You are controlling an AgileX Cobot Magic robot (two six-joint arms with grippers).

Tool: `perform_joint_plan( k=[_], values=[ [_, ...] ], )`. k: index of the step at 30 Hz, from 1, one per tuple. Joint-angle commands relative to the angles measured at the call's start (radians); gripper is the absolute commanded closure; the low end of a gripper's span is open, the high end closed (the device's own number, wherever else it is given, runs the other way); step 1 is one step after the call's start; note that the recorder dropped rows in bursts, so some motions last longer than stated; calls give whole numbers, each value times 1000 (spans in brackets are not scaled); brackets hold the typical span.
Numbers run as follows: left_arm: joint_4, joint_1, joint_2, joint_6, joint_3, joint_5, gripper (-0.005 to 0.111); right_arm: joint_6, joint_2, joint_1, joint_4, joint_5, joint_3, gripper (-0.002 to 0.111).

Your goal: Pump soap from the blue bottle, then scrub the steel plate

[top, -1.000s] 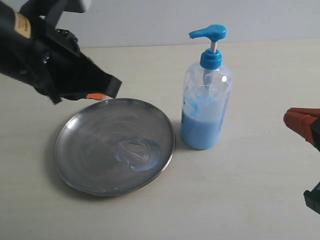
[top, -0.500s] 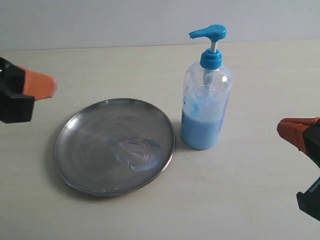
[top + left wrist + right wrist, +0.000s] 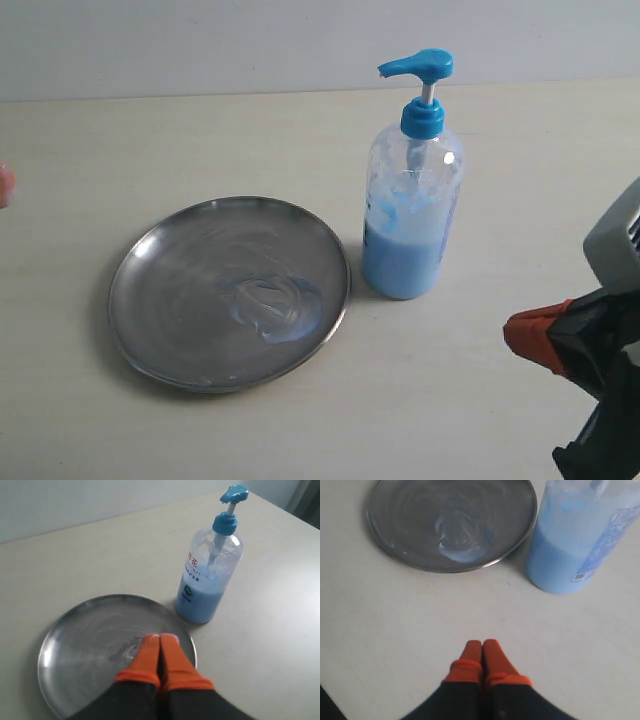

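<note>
The steel plate [image 3: 228, 291] lies left of centre with a pale blue smear of soap [image 3: 272, 304] near its middle. Right of it stands the blue bottle [image 3: 411, 206], upright, about a third full of light blue soap, its blue pump head [image 3: 416, 66] up. My left gripper [image 3: 160, 639] is shut and empty; in the exterior view only an orange tip [image 3: 4, 186] shows at the far left edge. My right gripper [image 3: 482, 644] is shut and empty, low at the right [image 3: 518, 335], apart from the bottle. The plate [image 3: 452, 522] and bottle [image 3: 580, 540] lie beyond it.
The pale table top [image 3: 300, 430] stretches around the plate and the bottle, with a grey wall [image 3: 250, 40] behind. The right arm's black body [image 3: 610, 400] fills the lower right corner.
The left arm has pulled back from the plate's far edge to the left until almost out of the exterior view. The right gripper has come down and leftward, closer to the bottle.
</note>
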Motion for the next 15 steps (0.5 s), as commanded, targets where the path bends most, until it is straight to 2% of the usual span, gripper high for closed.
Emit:
perform_joint_plan(
  k=[1,4,6,9,11,15],
  values=[
    [0,-1,-67,-7,42,-23,107,-21,-20,0,-11,-40,-11,108],
    [0,-1,-109,-7,75,-53,107,75,-43,-18,-85,-115,8,108],
    [0,-1,-149,-7,114,-89,107,210,-80,-30,-207,-160,31,108],
    [0,-1,-194,-7,190,-192,107,422,-133,-30,-450,-143,36,108],
    [0,-1,-196,-7,208,-213,107,568,-138,-30,-583,-136,53,108],
    [0,-1,-196,-3,208,-199,107,592,-138,-30,-617,-138,53,108]
  ],
)
